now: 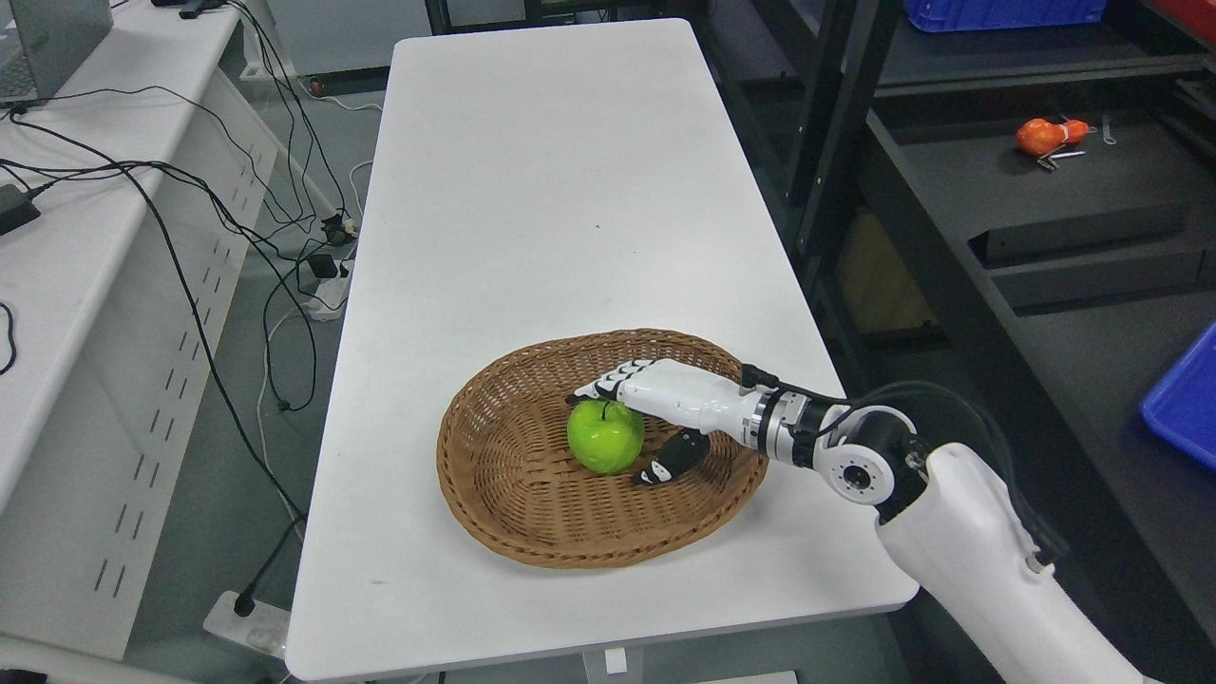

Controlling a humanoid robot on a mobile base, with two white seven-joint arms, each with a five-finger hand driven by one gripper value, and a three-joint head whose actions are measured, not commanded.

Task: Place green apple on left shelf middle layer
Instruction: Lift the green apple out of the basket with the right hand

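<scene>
Head view. The green apple (605,437) is sitting in the wicker basket (494,475), at about the basket's centre, on the white table (560,190). The right hand (655,418) is reaching in from the right: its fingers (608,385) are arching over the top of the apple, and the dark-tipped thumb (665,463) is lying low on the near right side. The hand is partly open and cupping the fruit; whether the pads are touching yet is not clear, and nothing is lifted.

Step in hand, as judged: closing the grasp. Advice:
- the thumb should oppose the fingers across the widest part of the apple;
- close slowly, since the skin looks smooth and the fruit could roll;
- lift straight up to clear the basket rim.

Left arm is not showing.
</scene>
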